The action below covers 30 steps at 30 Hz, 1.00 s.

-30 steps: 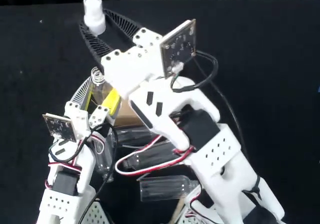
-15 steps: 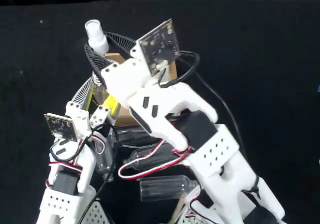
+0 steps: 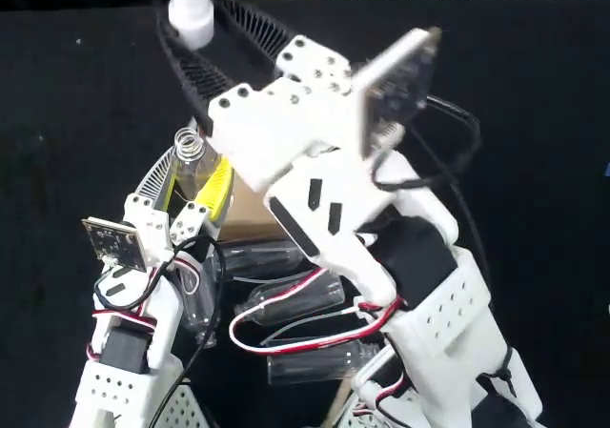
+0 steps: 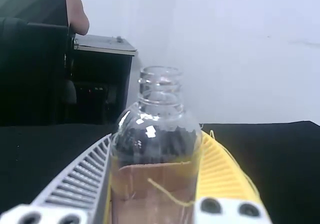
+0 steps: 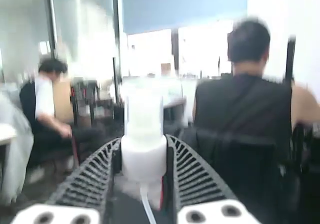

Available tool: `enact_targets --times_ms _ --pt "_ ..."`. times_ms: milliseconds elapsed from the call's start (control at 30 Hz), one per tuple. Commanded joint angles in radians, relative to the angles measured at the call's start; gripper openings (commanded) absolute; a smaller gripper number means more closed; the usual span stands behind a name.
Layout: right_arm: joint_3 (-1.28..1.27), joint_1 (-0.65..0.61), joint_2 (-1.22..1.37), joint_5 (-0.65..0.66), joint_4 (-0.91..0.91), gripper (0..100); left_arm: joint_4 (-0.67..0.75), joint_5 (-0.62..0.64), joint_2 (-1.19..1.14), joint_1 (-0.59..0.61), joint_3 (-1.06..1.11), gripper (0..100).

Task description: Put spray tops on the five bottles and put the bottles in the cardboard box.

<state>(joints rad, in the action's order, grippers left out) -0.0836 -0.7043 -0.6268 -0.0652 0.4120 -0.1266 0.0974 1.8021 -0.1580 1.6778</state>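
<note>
1. This looks like a shared robotics lab or office workroom.
2. Near: a black-covered table carries white robot arms with bare circuit boards and loose wires.
3. Far: seated people and large bright windows.
4. A plain white wall and a dark cabinet stand beyond the table.

Right gripper clamping white spray top, thin tube hanging below

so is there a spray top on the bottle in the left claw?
No, the bottle in the left claw shows a bare, open neck.
</note>
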Motion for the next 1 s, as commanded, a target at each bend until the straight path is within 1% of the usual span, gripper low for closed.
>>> enact_targets --times_ms 0,167,400,867,967 --pt "0.004 0.012 0.065 0.0 -0.069 1.1 0.026 0.008 0.006 -0.012 0.022 3" --pt "-0.018 0.018 0.113 0.0 -0.06 1.1 0.026 0.008 0.006 -0.012 0.022 3" --pt "-0.093 0.015 0.076 0.0 0.094 1.1 0.026 0.008 0.006 -0.012 0.022 3" --pt "-0.165 0.009 0.004 -0.008 0.129 1.1 0.026 0.008 0.006 -0.01 0.022 3" --pt "-0.18 -0.032 0.004 0.0 0.176 1.2 0.026 0.008 0.006 -0.01 0.022 3"
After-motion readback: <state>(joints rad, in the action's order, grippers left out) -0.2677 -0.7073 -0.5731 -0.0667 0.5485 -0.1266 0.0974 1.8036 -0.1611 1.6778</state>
